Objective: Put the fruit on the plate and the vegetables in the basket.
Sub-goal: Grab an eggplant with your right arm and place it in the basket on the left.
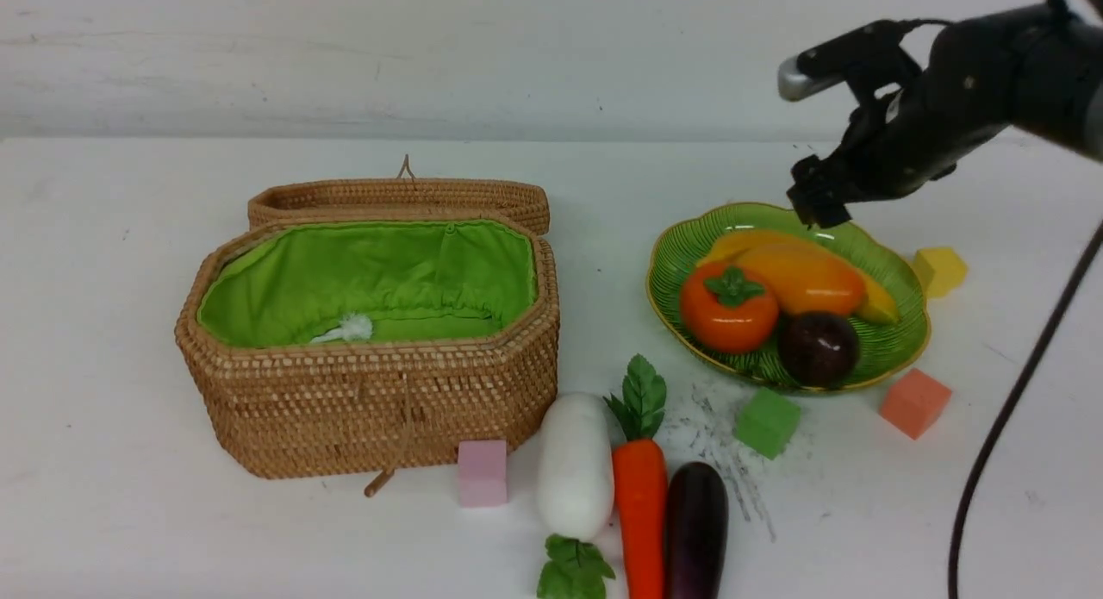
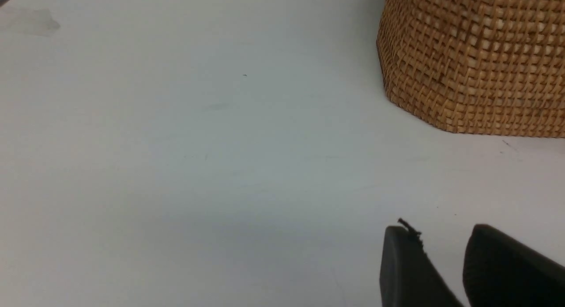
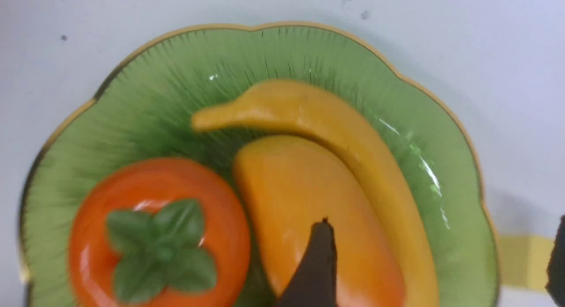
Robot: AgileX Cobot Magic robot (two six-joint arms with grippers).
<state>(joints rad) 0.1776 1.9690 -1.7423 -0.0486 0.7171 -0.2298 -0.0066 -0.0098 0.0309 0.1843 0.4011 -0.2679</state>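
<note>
In the front view, the plate [image 1: 892,362] carries all four fruits: banana [image 1: 880,304], mango [image 1: 806,277], persimmon [image 1: 728,313] and mangosteen [image 1: 818,348]. The white radish [image 1: 576,465], carrot [image 1: 640,504] and eggplant [image 1: 697,530] lie outside the basket [image 1: 370,401], whose lid [image 1: 401,198] is open. The radish looks light and firm, with a fat body best taken across its middle (its leaves would probably bend and slip). The carrot calls for a narrower hold on its thick part; the eggplant's gloss suggests a slick skin, so it should be squeezed square across the body. None seems fragile.

In the left wrist view, the left gripper [image 2: 443,263] has its tips slightly apart beside the basket's outer wall, with nothing between them.

In the right wrist view, the right gripper [image 3: 441,258] is spread wide above the plate, holding nothing; neither tip touches the mango.
</note>
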